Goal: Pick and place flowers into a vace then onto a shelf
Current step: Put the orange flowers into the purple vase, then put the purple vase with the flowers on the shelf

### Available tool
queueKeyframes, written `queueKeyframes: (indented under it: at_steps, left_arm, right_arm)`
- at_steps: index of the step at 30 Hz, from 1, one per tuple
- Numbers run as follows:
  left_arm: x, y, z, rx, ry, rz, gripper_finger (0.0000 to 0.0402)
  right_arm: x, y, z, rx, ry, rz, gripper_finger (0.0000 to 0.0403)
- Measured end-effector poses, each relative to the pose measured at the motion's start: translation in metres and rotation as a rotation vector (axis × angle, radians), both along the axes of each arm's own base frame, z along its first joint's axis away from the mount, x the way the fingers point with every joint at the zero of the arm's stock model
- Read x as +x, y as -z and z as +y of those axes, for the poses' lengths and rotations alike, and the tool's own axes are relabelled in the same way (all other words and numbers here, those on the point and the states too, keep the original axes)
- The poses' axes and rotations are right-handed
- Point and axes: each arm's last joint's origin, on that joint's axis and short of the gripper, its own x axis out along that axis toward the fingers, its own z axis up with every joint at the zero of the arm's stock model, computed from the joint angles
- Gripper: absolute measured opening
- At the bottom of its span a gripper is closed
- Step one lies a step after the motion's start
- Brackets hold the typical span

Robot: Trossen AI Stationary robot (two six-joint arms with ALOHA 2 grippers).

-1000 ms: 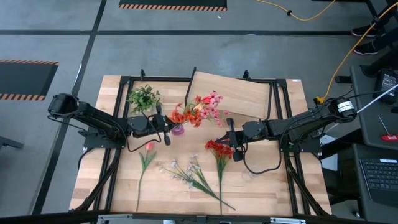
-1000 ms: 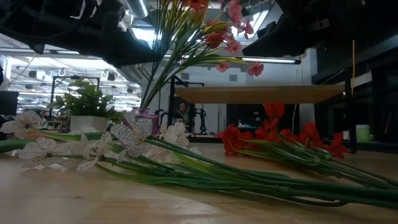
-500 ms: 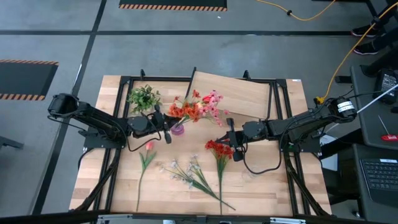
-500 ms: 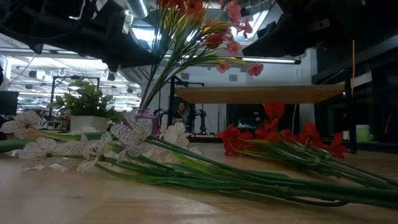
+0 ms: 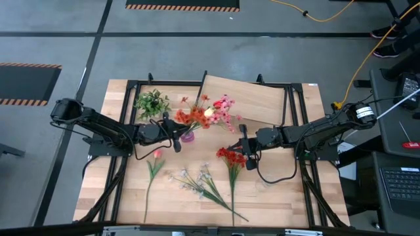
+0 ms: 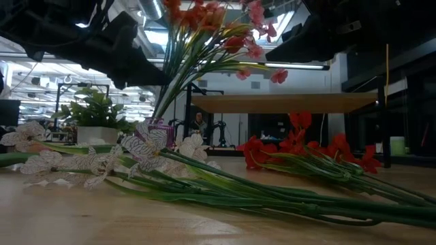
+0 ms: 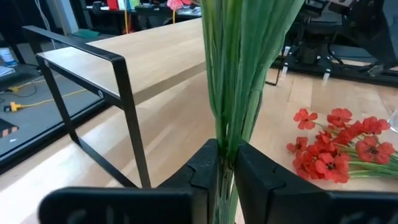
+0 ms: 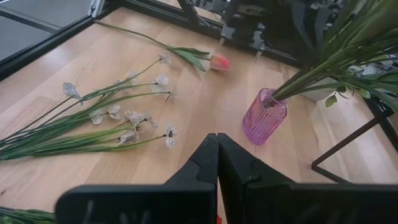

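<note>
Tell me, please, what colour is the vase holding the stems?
The vase is translucent pink-purple with vertical ribbing, shown best in the right wrist view.

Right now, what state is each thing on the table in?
Vase: upright, holding stems.
Bouquet: in the vase, leaning toward the shelf.
Left gripper: around the bouquet stems.
Right gripper: shut, empty.
Red flowers: lying flat.
White flowers: lying flat.
Pink flower: lying flat.
Shelf: standing, top bare.

Even overhead light above; low view backlit, arms silhouetted, foreground blurred.
</note>
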Motion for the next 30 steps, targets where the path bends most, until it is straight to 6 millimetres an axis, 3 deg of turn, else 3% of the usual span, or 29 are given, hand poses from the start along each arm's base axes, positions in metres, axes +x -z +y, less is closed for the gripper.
queueKeyframes:
  at_steps: [11,22,30]
  left_arm:
    - [-0.002,0.005,-0.006,0.057,0.044,0.088,0.0095]
    - [-0.014,-0.01,-0.017,0.132,0.015,0.054,0.0151]
    - [-0.025,-0.011,-0.021,0.105,0.03,0.095,0.0161]
  right_arm:
    - [0.0,0.0,0.0,-0.001,0.0,0.005,0.0005]
    - [0.0,0.001,0.0,-0.002,0.0,0.006,0.0005]
    - [0.0,0.001,0.0,-0.001,0.001,0.006,0.0005]
